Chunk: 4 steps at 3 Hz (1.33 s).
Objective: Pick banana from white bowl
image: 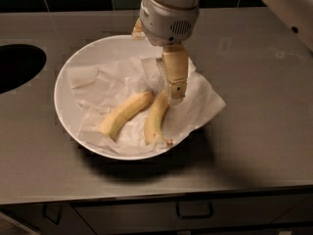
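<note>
The white bowl (pixel 66 72) sits on the grey counter, lined with crumpled white paper. Two bananas lie in it side by side. The banana (pixel 124 114) is the paler, plumper one on the left, lying diagonally. A slimmer, deeper-yellow banana (pixel 155 120) with a brown stem stub lies to its right. My gripper (pixel 175 94) hangs down from the white wrist over the bowl. Its tip is right at the upper end of the slimmer banana, just to the right of the banana's upper end. It holds nothing that I can see.
A dark round opening (pixel 14 67) is cut into the counter at the left. The paper lining spills over the bowl's right rim (pixel 208 104). The counter's front edge with a drawer handle (pixel 194 210) runs along the bottom. Dark tiles line the back wall.
</note>
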{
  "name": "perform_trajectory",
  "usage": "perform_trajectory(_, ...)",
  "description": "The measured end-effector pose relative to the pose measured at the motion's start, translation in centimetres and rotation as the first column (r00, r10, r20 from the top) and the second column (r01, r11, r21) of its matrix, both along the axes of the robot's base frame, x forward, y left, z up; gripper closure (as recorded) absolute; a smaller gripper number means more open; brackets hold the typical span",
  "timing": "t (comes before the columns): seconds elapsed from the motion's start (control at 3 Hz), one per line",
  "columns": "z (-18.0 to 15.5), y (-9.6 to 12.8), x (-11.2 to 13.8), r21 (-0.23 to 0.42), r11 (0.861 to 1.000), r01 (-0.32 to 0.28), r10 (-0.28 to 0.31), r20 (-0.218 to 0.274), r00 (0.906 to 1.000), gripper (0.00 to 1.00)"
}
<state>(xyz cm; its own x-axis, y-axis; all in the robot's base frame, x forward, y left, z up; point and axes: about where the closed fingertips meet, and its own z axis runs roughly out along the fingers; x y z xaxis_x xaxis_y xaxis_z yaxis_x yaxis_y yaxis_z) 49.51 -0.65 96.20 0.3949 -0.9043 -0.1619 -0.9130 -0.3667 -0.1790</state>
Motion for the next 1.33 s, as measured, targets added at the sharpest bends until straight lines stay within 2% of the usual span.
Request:
perform_trajectory(0.33, -1.6, 2.4, 1.6, 0.004, 0.998, -0.056, 0.057, -0.008, 0.9984, 0.00)
perform_trajectory(0.67, -1.6, 2.4, 1.6, 0.004, 0.998, -0.056, 0.057, -0.008, 0.9984, 0.00)
perform_trajectory(1.0, -2.1, 3.0, 1.9, 0.017, 0.998, -0.065, 0.065, -0.009, 0.9978, 0.12)
perform_trajectory(1.33, -3.1, 3.4, 2.4, 0.032, 0.997, -0.069, 0.069, -0.022, 0.9974, 0.29)
